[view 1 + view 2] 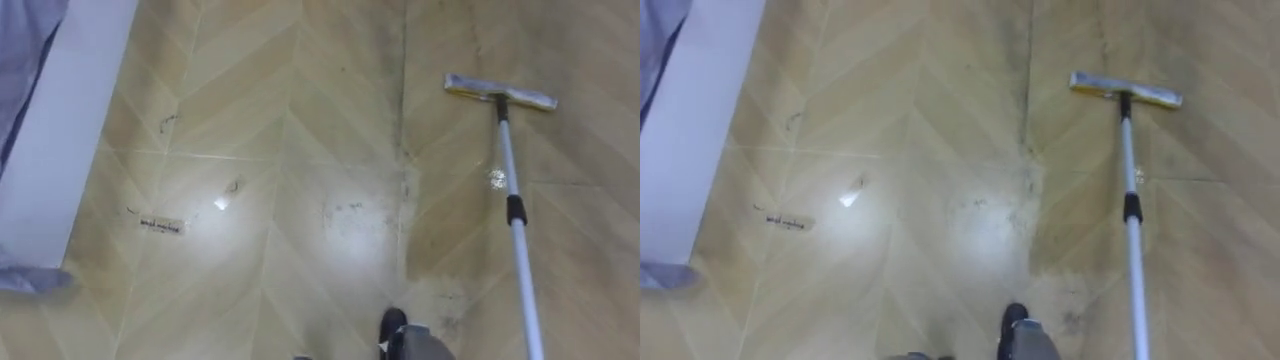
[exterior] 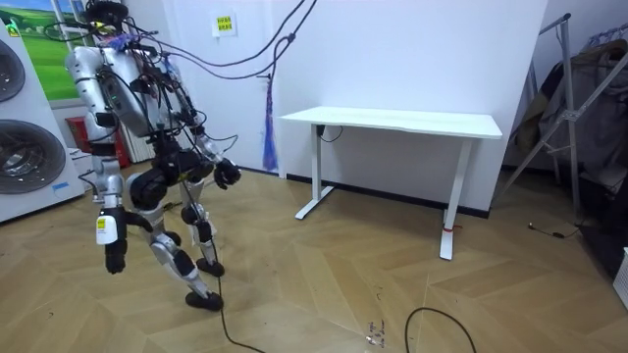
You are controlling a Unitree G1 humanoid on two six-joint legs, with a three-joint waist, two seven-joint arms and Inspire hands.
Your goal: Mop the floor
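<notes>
A flat mop lies on the wooden floor at the right of the eye views. Its grey and yellow head [image 1: 500,92] is farthest from me. The white pole [image 1: 515,225] has a black collar and runs down to the lower right edge, where its upper end is cut off. At the bottom edge shows my right foot [image 1: 398,335], dark with a grey leg, left of the pole and apart from it. In the room view I stand bent forward on the floor, left hand [image 2: 228,175] held out in front, right hand [image 2: 116,257] hanging low at my side.
A white panel [image 1: 60,120] with bluish cloth [image 1: 25,50] borders the floor on my left. A paper label [image 1: 162,225], a white scrap [image 1: 221,203] and dark smudges [image 1: 350,210] lie ahead. The room view has a white desk [image 2: 392,123], washing machines [image 2: 25,147] and a floor cable [image 2: 442,328].
</notes>
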